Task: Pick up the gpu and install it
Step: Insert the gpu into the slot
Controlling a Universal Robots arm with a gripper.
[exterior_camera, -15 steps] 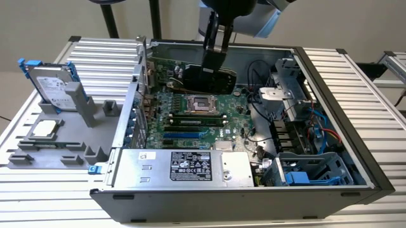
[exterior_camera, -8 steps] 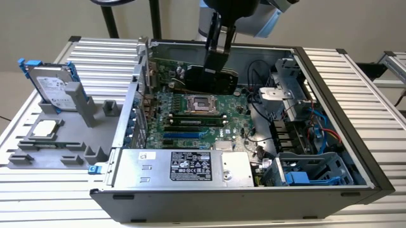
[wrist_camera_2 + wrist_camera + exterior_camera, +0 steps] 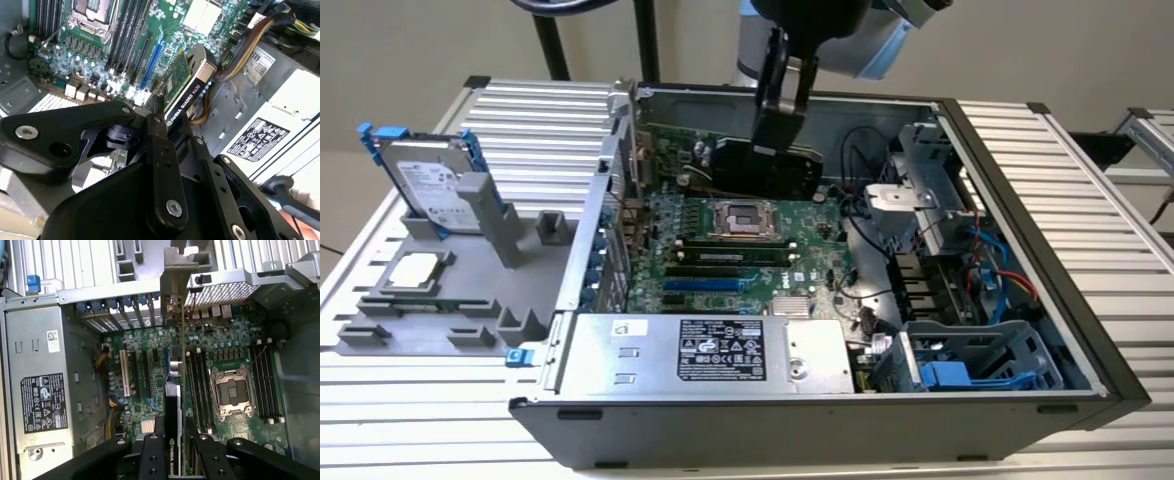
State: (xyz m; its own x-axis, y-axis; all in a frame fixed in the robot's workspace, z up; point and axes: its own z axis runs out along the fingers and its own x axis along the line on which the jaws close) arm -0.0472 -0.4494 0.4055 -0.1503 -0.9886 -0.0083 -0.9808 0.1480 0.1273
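Gpu: pinched edge-on between the fingers, hanging inside the open computer case, above the motherboard and not yet seated; black cooler face seen in the exterior view, label strip running out past the fingertips in the second wrist view.

Bracket: silver end of the card, reaching toward the rear slot openings of the case in the first wrist view.

Slots: blue slot just beyond the card's far edge in the second wrist view; white slot off to one side of the card in the first wrist view; which slot lies directly under the card's edge, cannot tell.

Risk, misalignment: card edge likely to land on the board beside a slot if lowered a little off line, scraping components or bending the connector.

Risk, bracket: likely to catch on the rear wall if the card drops tilted.

Risk, grip: pinch only near the middle of a short card, so pushing down may pivot it in the fingers.

Risk, cables: cable bundle near the card in the second wrist view, may snag.

Arm pose: gripper pointing down into the case from above, wrist roughly vertical, above the upper part of the board beyond the processor socket.
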